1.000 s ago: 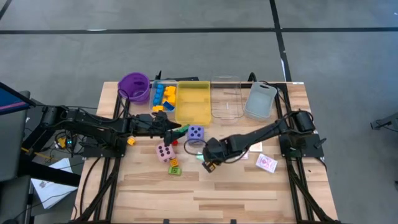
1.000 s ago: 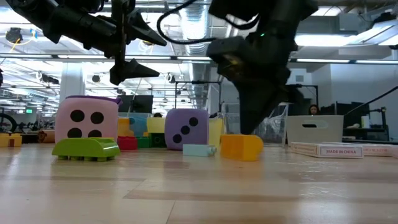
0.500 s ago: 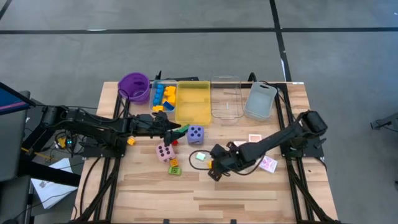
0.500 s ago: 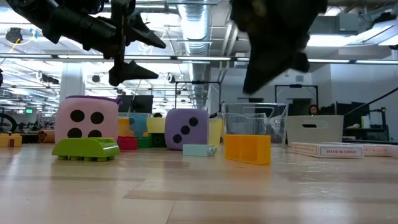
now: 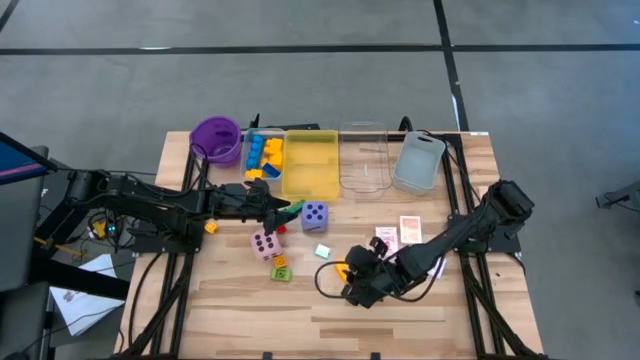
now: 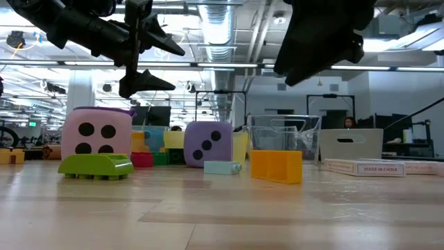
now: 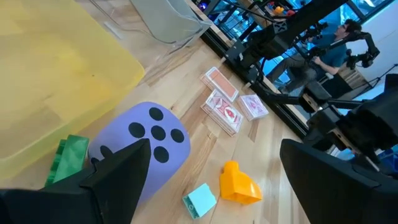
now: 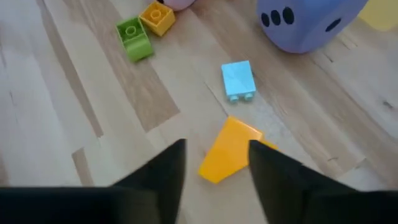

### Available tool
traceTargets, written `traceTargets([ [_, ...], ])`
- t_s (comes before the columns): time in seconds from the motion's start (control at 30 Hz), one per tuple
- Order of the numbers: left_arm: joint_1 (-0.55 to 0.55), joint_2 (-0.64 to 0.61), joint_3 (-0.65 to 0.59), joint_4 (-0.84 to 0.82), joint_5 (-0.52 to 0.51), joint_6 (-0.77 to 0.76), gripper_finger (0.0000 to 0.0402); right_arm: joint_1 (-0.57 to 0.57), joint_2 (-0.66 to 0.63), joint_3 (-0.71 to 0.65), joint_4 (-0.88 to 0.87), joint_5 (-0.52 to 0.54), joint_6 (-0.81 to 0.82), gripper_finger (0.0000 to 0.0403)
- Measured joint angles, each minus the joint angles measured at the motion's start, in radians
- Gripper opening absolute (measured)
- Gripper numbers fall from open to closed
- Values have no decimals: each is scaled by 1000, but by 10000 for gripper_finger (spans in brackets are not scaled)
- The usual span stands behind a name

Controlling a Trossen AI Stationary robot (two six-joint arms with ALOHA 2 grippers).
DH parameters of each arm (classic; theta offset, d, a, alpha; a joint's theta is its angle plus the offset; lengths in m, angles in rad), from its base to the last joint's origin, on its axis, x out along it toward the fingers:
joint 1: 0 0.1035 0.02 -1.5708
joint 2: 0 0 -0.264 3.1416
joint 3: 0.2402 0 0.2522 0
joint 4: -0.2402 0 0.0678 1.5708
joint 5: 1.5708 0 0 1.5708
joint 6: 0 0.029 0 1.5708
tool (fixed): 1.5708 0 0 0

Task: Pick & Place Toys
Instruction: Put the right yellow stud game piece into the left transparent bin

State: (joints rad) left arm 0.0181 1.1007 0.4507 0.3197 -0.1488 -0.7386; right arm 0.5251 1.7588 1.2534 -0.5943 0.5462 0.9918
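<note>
My right gripper (image 5: 354, 284) hangs open above the table near its front. An orange block (image 8: 231, 155) lies on the wood just below and beyond its fingers. A light-blue block (image 8: 238, 79), a purple die (image 5: 314, 213), a pink die (image 5: 264, 244) and small green and orange blocks (image 5: 280, 268) rest on the table. My left gripper (image 5: 283, 207) waits open in the air beside the purple die (image 7: 146, 143), over a green block (image 7: 68, 158). Red-patterned cards (image 5: 386, 238) lie flat to the right.
Along the far edge stand a purple cup (image 5: 216, 138), a small tray of yellow and blue blocks (image 5: 264, 152), a yellow tray (image 5: 311, 163), a clear tray (image 5: 363, 155) and a grey tray (image 5: 419, 160). Bare wood lies along the near edge.
My right gripper has risen from the orange block and swung toward the table's near edge, turning as it went. The orange block stays on the table, now standing free. My left gripper has kept still.
</note>
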Motion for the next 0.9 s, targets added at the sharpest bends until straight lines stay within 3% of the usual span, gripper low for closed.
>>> traceTargets([
  [0.17, 0, 0, 0, 1, 0, -1, 351, -10, 19, -1, -5, 2, 78, 260],
  [0.3, 0, 0, 0, -2, 0, -1, 351, -9, 53, 2, -6, 14, 79, 297],
  [0.57, 0, 0, 1, -33, 0, -1, 351, -9, 147, 2, 29, -30, 138, 304],
  [0.9, 0, 0, 1, -58, 0, 0, 351, -34, 163, 2, -29, -45, 217, 304],
])
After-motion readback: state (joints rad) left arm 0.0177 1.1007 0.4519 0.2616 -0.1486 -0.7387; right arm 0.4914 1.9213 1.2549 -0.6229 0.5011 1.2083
